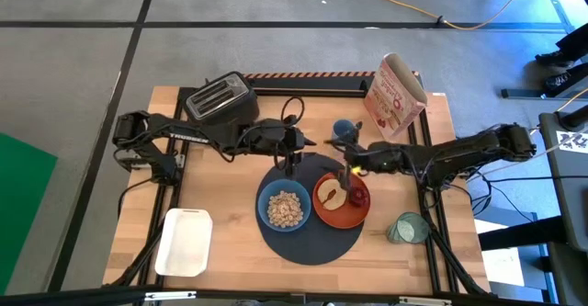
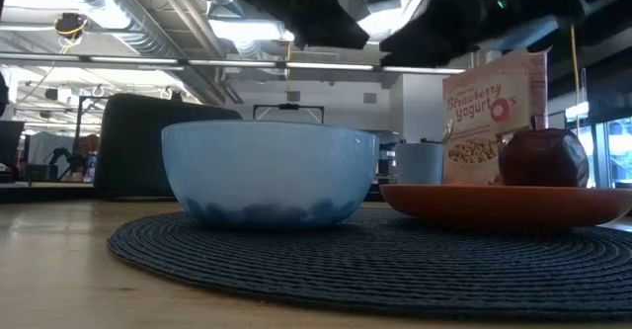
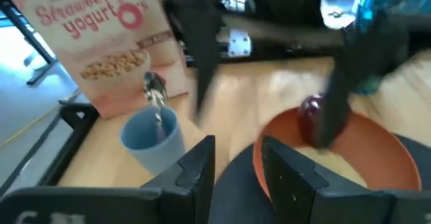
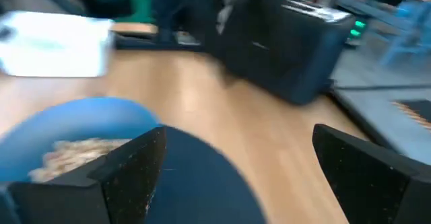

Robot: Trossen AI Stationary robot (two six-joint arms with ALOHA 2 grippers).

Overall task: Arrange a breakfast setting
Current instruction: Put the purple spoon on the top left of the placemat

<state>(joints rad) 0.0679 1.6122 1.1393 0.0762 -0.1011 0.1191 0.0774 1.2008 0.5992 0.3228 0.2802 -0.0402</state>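
My right gripper [image 1: 347,170] hangs over the back rim of the orange-red plate [image 1: 333,216], its fingers [image 4: 124,167] spread wide with nothing between them. My left gripper [image 1: 291,166] is high above the far edge of the dark-navy placemat [image 1: 308,246], behind the bowl; its fingers [image 3: 195,173] stand a narrow gap apart and hold nothing.

On the plate I see the red fruit [image 1: 356,196] toward the right side and a pale toast slice [image 1: 330,194] beside it. The light-blue bowl [image 1: 283,207] touches the plate's left edge and holds cereal [image 1: 285,209]; both rest on the placemat.

Behind the mat a small blue cup [image 3: 153,135] stands with the metal spoon [image 3: 155,97] upright in it, and the strawberry yogurt cereal box [image 1: 395,95] is just beyond. The green-tinted glass [image 1: 406,228] stands off the mat to the right. A black toaster [image 1: 219,99] sits at the back left, a white container [image 1: 185,242] at the front left.
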